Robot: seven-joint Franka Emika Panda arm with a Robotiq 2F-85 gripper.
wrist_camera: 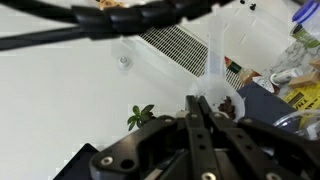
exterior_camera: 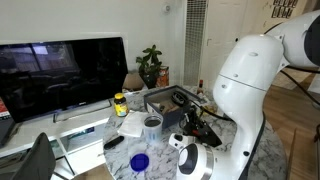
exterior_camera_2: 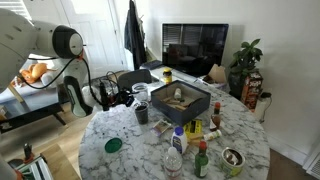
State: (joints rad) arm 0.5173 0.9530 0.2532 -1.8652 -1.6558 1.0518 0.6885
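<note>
Item one, my arm [exterior_camera: 245, 90]: glossy white rounded shells with bulbous joint housings. Item two, my tool [wrist_camera: 200, 108]: matt black, with two slim fingers [wrist_camera: 191, 125] on a blocky black body that has round screw holes behind them. Item three, cables [wrist_camera: 130, 18]: black, one in ribbed conduit, running above the tool.

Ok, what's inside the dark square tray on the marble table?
A pale beige lump lies inside the dark square tray; what it is cannot be told. The near wall hides part of the floor.

Probably home living room, television [exterior_camera: 60, 75], houseplant [exterior_camera: 152, 63]
</note>
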